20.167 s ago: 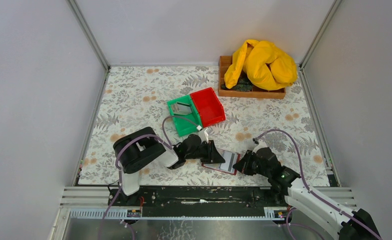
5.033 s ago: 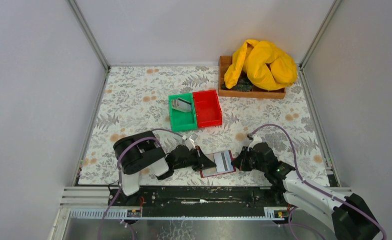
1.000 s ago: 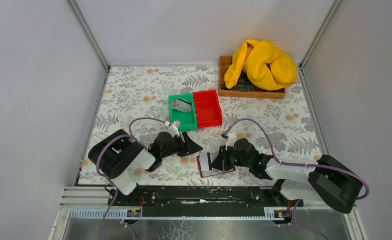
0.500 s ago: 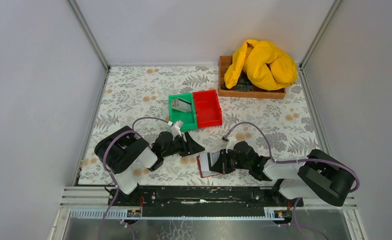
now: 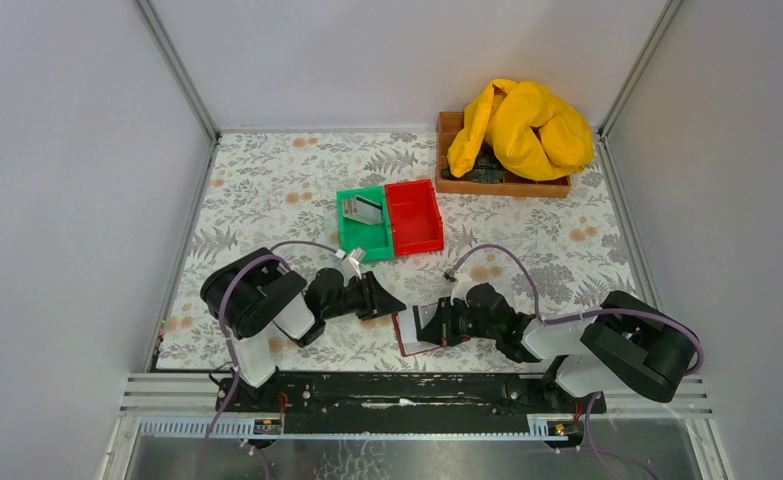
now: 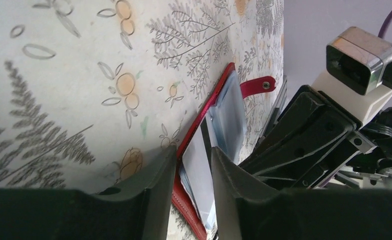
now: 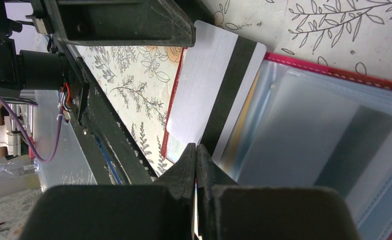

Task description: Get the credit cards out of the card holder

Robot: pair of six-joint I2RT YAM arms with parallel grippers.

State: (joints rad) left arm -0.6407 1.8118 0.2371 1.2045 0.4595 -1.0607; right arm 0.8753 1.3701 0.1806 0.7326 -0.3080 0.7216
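Left hand, fingers narrowly parted, sits at the edge of a white, dark-striped credit card. The card pokes from the open card holder, which lies on the floral worktop. Right hand, fingers pressed together, meets the holder from the opposite side.

Dark red card holder lying open, white striped credit card protruding
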